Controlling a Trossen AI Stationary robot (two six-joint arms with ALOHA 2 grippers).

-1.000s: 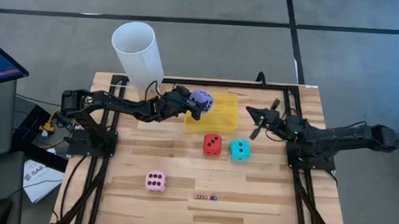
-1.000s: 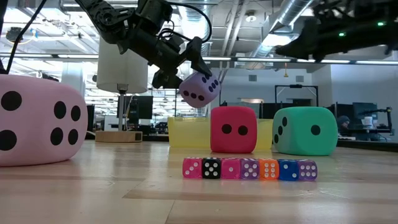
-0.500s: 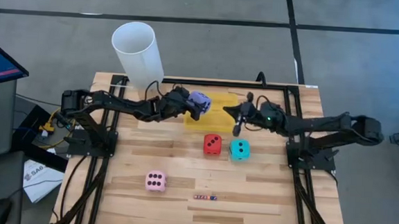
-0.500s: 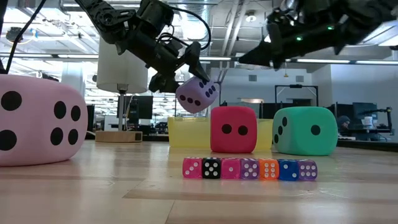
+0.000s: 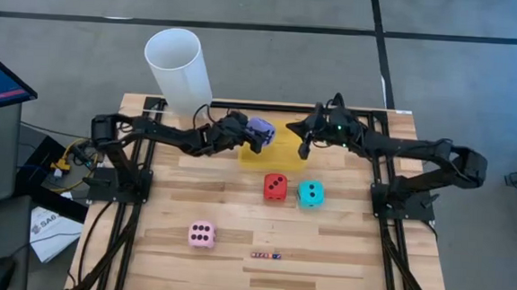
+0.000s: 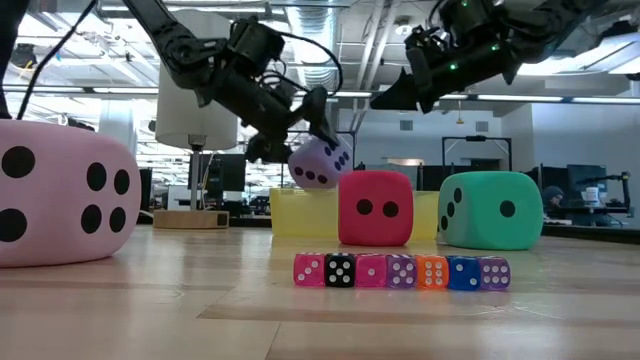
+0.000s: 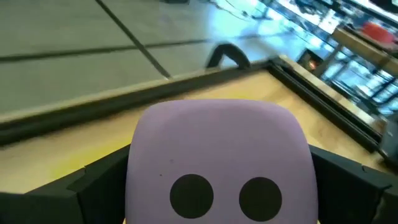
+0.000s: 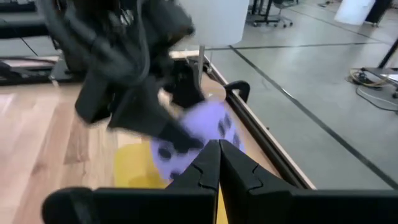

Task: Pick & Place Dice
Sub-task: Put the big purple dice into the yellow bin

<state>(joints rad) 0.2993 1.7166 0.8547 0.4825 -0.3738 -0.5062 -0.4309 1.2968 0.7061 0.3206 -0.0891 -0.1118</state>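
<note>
The purple die (image 5: 261,127) hangs just above the left end of the yellow tray (image 5: 287,152), with my left gripper (image 5: 255,134) holding it. My right gripper (image 5: 302,140) is shut and holds nothing. It hovers over the tray's far right part, its tips close to the purple die (image 8: 200,134). The red die (image 5: 275,186) and the cyan die (image 5: 309,193) rest side by side on the table nearer than the tray. The pink die (image 5: 202,235) sits at the near left. My left gripper pinches the purple die between its two fingers (image 7: 93,186), one on each of two opposite side faces (image 7: 140,180). The fingers come from the table's left, slanting a little downward. The die is lifted clear above the tray, with a two-pip face toward the wrist.
A tall white cylinder (image 5: 180,68) stands at the table's far left corner. A row of tiny dice (image 5: 266,254) lies near the front edge. The black frame rail (image 5: 270,108) runs along the far edge behind the tray.
My right gripper has swung from the table's right side toward the left and the far edge, and now hangs over the tray beside the purple die, still shut. My left gripper has sunk a little toward the tray with the purple die still in its hold.
</note>
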